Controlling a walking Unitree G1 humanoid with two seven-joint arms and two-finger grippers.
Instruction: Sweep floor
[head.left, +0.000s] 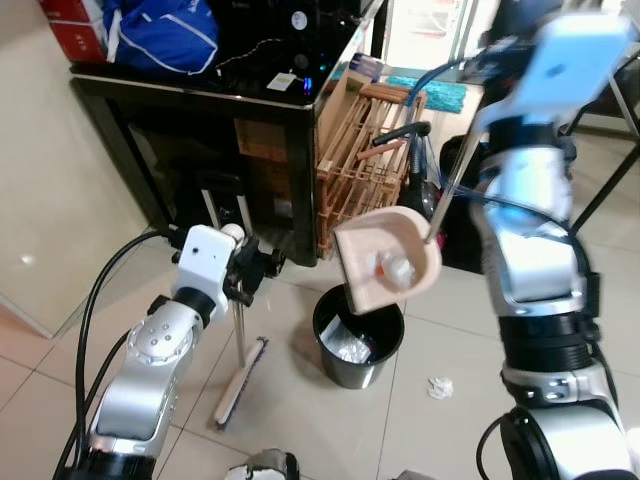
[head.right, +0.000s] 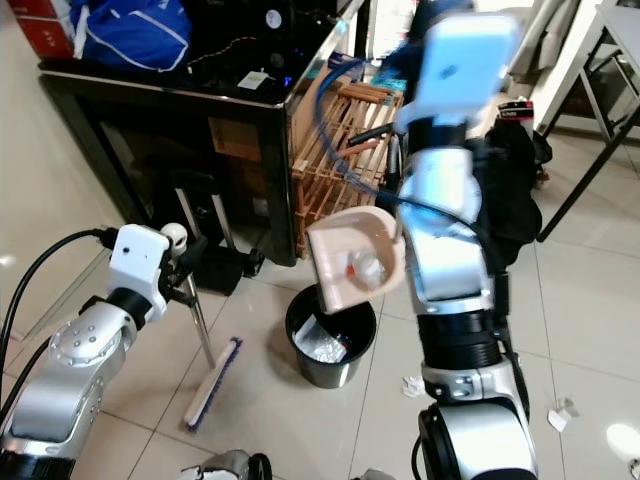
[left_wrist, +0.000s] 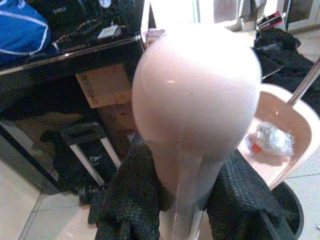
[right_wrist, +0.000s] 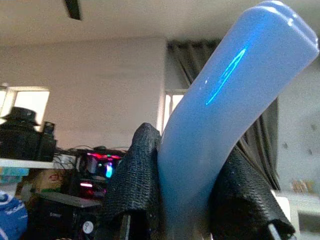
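Note:
My left gripper (head.left: 249, 268) is shut on the thin metal broom handle (head.left: 239, 330), whose round pale top (left_wrist: 197, 95) sits between the black fingers (left_wrist: 132, 195). The broom head (head.left: 241, 382) rests on the tiles left of the black bin (head.left: 355, 345). My right gripper (right_wrist: 192, 200) is raised high and shut on the blue grip (right_wrist: 225, 100) of the dustpan's long handle. The pink dustpan (head.left: 390, 262) hangs tilted right above the bin, with a crumpled silver wrapper (head.left: 398, 268) in it. The bin holds white litter.
A black cabinet (head.left: 200, 95) carrying a blue bag (head.left: 160, 35) stands behind, with a wooden rack (head.left: 365, 150) beside it. A dark bag (head.right: 515, 190) lies at the right. Paper scraps (head.right: 412, 385) (head.right: 560, 413) lie on the tiles. A suitcase handle (left_wrist: 85, 132) sits under the cabinet.

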